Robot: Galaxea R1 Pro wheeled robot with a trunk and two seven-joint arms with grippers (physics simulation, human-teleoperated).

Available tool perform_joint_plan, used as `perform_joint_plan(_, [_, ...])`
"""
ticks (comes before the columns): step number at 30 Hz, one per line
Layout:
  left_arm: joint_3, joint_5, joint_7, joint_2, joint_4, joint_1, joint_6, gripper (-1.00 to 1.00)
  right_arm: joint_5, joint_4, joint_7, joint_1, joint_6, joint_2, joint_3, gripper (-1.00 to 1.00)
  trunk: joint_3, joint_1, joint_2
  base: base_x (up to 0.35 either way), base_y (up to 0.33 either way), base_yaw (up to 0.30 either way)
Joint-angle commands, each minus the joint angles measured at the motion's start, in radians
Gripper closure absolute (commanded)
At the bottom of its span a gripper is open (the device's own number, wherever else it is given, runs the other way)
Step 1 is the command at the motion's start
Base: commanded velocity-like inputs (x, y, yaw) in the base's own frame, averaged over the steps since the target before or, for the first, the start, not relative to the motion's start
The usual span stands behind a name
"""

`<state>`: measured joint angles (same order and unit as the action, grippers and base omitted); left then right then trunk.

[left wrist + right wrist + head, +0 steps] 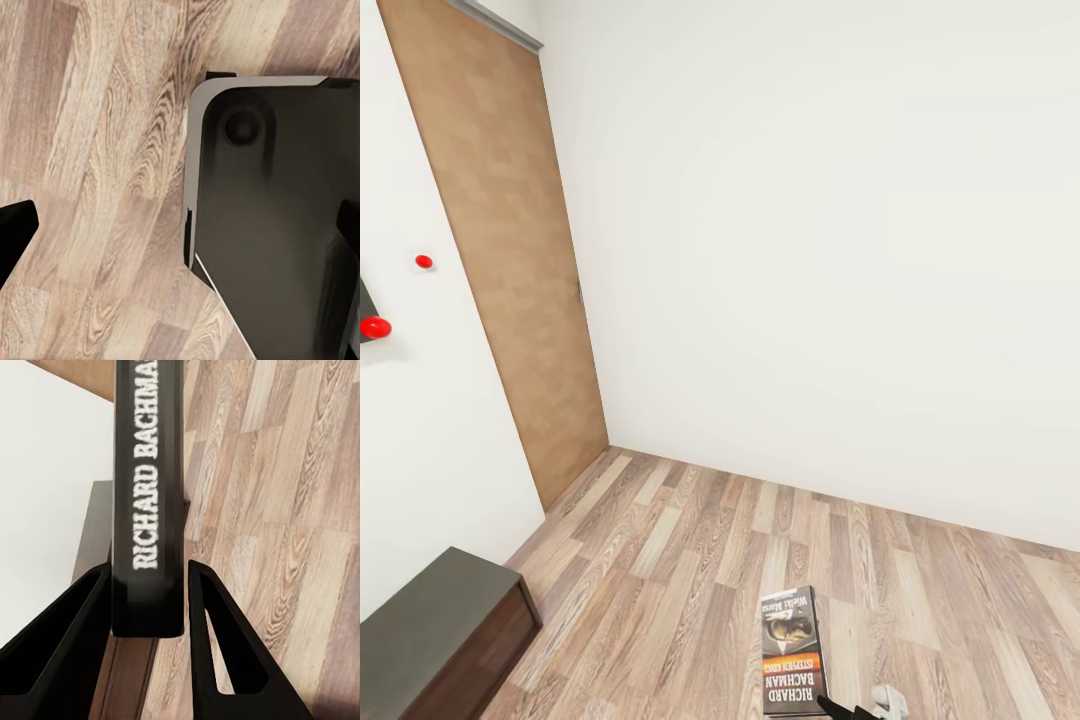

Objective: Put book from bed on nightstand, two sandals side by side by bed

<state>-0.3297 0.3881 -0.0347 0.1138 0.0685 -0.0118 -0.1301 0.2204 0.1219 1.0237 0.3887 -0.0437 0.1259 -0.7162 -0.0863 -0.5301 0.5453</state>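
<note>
From the head view, your right gripper (852, 711) held the book (791, 650) above the wood floor (690, 560), near a dark cabinet (430, 630). Your left gripper (180, 225) was spread wide, holding nothing. On the right wrist, the fingers (67, 652) clamped the book's spine (146, 510).

The left wrist view looks down on a wood-plank floor (97, 150) with light brown and grey boards. Above the floor stands a large dark panel with a pale rim (270, 225), perhaps part of the robot's own body, with a round knob (241, 127) near one corner. The left hand (184, 232) is spread wide, with one dark fingertip (15, 225) at each side edge.
</note>
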Motion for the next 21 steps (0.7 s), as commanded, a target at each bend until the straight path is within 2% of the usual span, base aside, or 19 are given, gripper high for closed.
perform_joint_plan(1, [-0.008,0.01,-0.004,0.0,-0.001,-0.001,-0.003,-1.0,0.008,0.001,0.004,0.001,-0.004,0.0,-0.009,1.0,-0.002,0.0,0.002,0.0,0.0,0.0])
perform_joint_plan(4, [-0.008,0.01,-0.004,0.0,-0.001,-0.001,-0.003,-1.0,0.008,0.001,0.004,0.001,-0.004,0.0,-0.009,1.0,-0.002,0.0,0.002,0.0,0.0,0.0])
perform_joint_plan(9, [-0.008,0.009,-0.004,0.0,-0.001,-0.001,-0.002,-1.0,0.008,0.001,0.004,0.001,-0.004,0.0,-0.009,1.0,0.014,0.019,-0.033,0.0,0.0,0.0])
perform_joint_plan(14, [-0.008,0.009,-0.004,-0.001,-0.001,-0.001,-0.002,-1.0,0.008,0.001,0.004,0.001,-0.004,0.0,-0.008,1.0,0.014,0.019,-0.033,0.0,0.0,-0.006])
perform_joint_plan(21, [-0.008,0.009,-0.004,-0.002,-0.001,-0.001,-0.003,-1.0,0.008,0.001,0.004,0.001,-0.004,0.0,-0.007,1.0,0.014,0.019,-0.033,0.0,0.0,-0.156])
